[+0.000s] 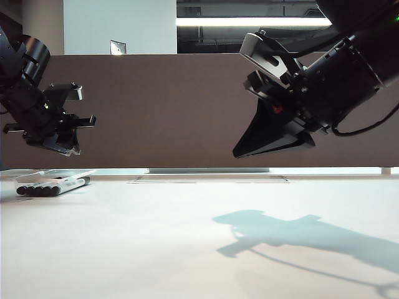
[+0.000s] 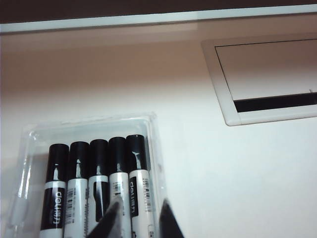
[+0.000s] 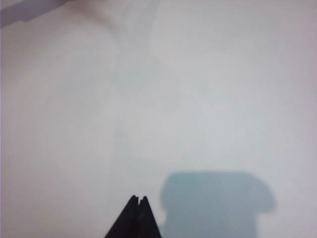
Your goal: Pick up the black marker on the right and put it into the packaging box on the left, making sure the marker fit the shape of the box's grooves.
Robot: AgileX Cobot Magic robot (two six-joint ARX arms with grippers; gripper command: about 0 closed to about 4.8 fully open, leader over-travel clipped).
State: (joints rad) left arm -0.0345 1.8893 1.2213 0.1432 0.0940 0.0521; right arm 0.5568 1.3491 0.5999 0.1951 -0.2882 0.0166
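Five black-capped markers lie side by side in the packaging box point(image 2: 153, 130), a clear tray at the table's point(image 1: 199, 249) left edge. The black marker point(image 2: 139, 186) fills the outermost groove, directly under the left gripper point(image 2: 140, 214), whose fingers stand slightly parted above its barrel and hold nothing. The right gripper point(image 3: 138, 200) hangs high over the bare right side of the table, fingertips pressed together and empty, well apart from the box.
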